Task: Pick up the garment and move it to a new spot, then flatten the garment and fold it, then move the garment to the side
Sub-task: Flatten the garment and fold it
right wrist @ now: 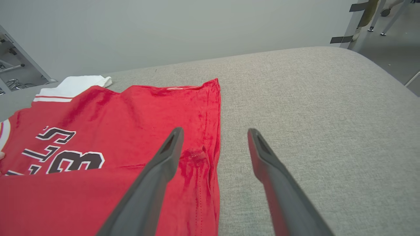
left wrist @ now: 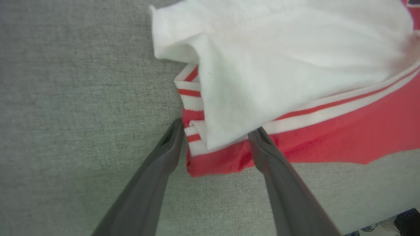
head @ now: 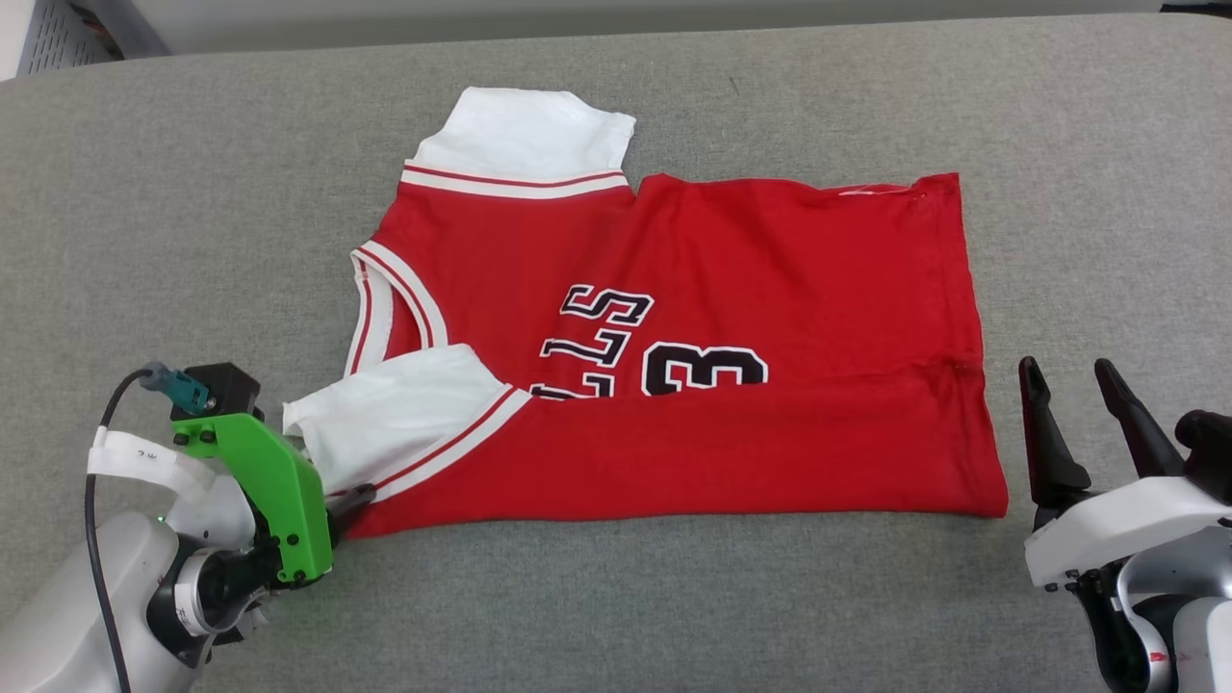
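Folding step: garment (head: 712, 289) lies mid-table (head: 192, 192), near edge already turned over. Left gripper (left wrist: 216, 127) is spread wide, straddling the sleeve corner. Right gripper (right wrist: 213, 132) is spread too, just off the hem. Pinch both layers, lift evenly.

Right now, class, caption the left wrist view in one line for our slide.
Open left gripper at a corner of the folded jersey, white sleeve on top, grey table beneath.
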Tool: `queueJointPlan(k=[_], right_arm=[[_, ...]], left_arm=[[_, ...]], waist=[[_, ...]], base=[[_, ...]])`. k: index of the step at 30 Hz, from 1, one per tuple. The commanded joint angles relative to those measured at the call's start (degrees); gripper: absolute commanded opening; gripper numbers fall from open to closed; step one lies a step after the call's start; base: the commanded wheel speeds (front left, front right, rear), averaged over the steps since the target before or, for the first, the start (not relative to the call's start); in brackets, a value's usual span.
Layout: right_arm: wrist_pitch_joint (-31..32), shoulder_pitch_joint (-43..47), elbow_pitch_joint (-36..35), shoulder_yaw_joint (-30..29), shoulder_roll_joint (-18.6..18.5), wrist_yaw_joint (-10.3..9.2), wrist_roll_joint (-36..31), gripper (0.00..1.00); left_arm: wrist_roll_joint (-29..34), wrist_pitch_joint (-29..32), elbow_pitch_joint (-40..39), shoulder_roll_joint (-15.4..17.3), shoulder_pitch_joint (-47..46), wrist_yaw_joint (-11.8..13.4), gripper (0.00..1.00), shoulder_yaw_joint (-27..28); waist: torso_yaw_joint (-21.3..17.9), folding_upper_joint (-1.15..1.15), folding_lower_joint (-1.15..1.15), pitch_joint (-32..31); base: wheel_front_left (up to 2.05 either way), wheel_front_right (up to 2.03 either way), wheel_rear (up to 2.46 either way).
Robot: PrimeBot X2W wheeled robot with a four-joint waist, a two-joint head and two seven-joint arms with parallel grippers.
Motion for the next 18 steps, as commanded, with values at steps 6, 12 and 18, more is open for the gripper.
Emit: queueJointPlan(k=[6,12,18], right_arm=[[1.56,-0.77,0.99,-1.05,-1.15,-0.05,1.43,1.00],[6.23,0.23,1.87,-1.69,-3.00,-0.05,3.51,1.00],[20.46,2.06,4.29,-1.04,-8.12,-0.05,9.62,1.00]], left_arm=[[-0.86,0.45,1.39,-4.21,0.67,-1.93,0.00,-2.96],[1.32,-2.39,-0.70,-2.85,0.41,-0.57,0.00,-2.04],[3.13,-4.46,-7.15,0.11,1.68,2.50,0.00,-0.27]], waist=[[0.48,0.00,0.00,-0.39],[1.16,0.00,0.00,-2.26],[1.90,0.00,0.00,-3.90]], base=[[0.00,0.00,0.00],[0.00,0.00,0.00],[0.00,0.00,0.00]])
